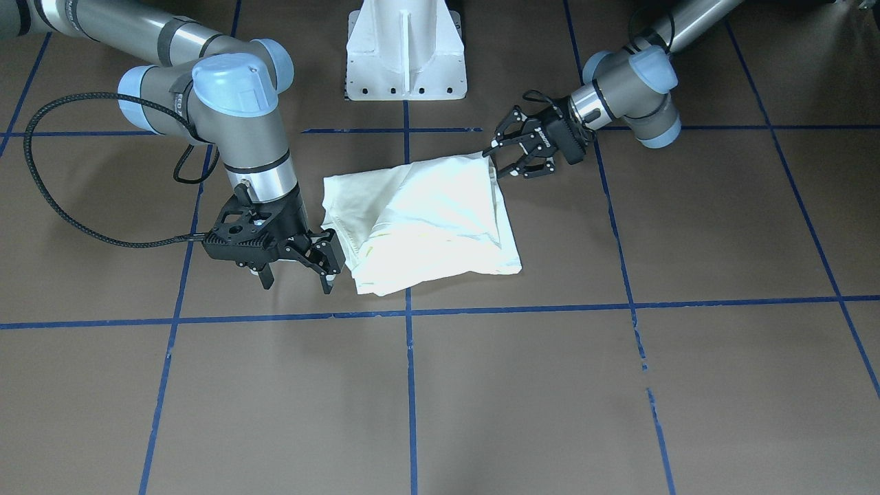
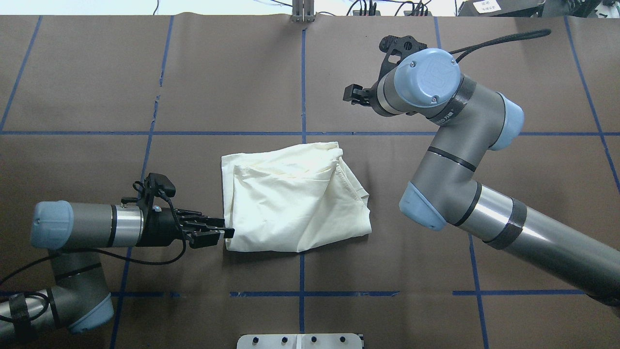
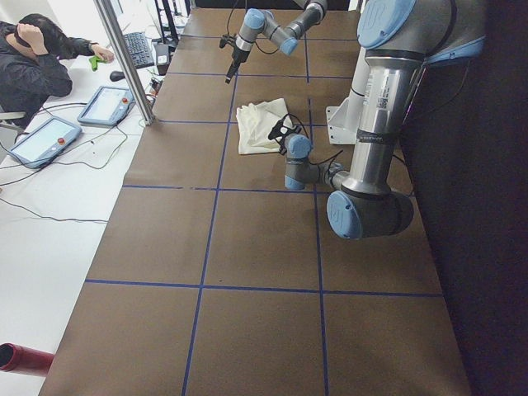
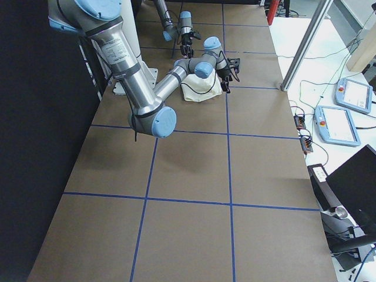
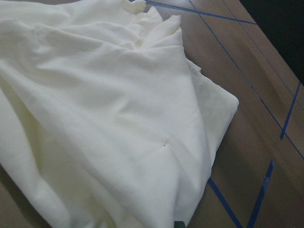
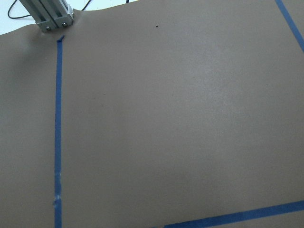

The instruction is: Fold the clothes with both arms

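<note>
The clothes (image 1: 426, 220) lie as one folded cream-white bundle in the middle of the brown table; no print shows. In the overhead view the clothes (image 2: 290, 198) form a rough rectangle with rumpled layers on the right. My left gripper (image 1: 500, 161) lies low and open at the bundle's corner nearest the robot, one finger on each side of the edge. From above, the left gripper (image 2: 226, 233) touches that corner. The left wrist view is filled with cloth (image 5: 104, 118). My right gripper (image 1: 298, 283) hangs open above the table beside the opposite corner, holding nothing.
The white pedestal base (image 1: 405, 55) stands at the robot's side of the table. Blue tape lines (image 2: 302, 133) divide the brown surface into squares. A metal post (image 6: 50, 16) stands at the far edge. A person (image 3: 33, 58) sits at a side desk with tablets (image 3: 45, 136).
</note>
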You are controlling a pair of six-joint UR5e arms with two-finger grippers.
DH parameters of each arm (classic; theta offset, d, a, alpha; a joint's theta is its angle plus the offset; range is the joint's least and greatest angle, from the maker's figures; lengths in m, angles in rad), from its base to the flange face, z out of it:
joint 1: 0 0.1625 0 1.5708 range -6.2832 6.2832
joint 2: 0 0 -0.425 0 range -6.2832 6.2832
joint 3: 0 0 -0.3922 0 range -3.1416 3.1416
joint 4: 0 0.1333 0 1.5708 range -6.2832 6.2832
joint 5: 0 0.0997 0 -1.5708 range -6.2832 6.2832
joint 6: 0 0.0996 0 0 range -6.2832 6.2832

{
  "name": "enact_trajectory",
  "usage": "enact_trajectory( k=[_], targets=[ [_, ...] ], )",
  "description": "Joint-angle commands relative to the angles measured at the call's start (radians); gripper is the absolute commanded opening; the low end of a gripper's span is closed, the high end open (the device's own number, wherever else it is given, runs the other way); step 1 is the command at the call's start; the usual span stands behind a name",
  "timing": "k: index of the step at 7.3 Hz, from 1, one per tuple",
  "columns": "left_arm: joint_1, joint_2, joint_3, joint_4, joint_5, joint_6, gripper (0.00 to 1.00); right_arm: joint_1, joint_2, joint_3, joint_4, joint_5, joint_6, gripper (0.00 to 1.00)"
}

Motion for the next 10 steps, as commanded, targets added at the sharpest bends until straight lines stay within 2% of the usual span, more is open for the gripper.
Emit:
enact_trajectory(
  k=[1, 2, 3, 4, 5, 6, 7, 10],
  targets=[
    [-0.060, -0.020, -0.019, 0.023, -0.042, -0.153, 1.00, 0.002, -0.001, 0.006, -0.001, 0.003, 0.000, 1.00],
    [-0.069, -0.038, -0.016, 0.050, -0.039, -0.189, 0.99, 0.002, -0.001, 0.008, -0.001, 0.003, 0.000, 1.00],
    [-0.104, -0.082, -0.015, 0.128, -0.036, -0.194, 0.94, 0.002, -0.003, 0.006, -0.001, 0.003, 0.000, 1.00],
    [-0.121, -0.145, -0.015, 0.247, 0.001, -0.204, 0.85, 0.002, -0.001, 0.006, -0.001, 0.003, 0.000, 1.00],
    [-0.121, -0.191, 0.008, 0.318, 0.044, -0.202, 0.80, 0.002, -0.001, 0.006, -0.001, 0.003, 0.000, 1.00],
    [-0.124, -0.193, 0.037, 0.320, 0.049, -0.195, 0.74, 0.002, -0.001, 0.008, -0.001, 0.003, 0.000, 1.00],
    [-0.131, -0.193, 0.057, 0.320, 0.052, -0.191, 0.72, 0.002, -0.001, 0.006, -0.001, 0.003, 0.000, 1.00],
    [-0.141, -0.193, 0.120, 0.302, 0.049, -0.008, 0.67, 0.002, -0.001, 0.006, -0.001, 0.003, 0.000, 1.00]
  ],
)
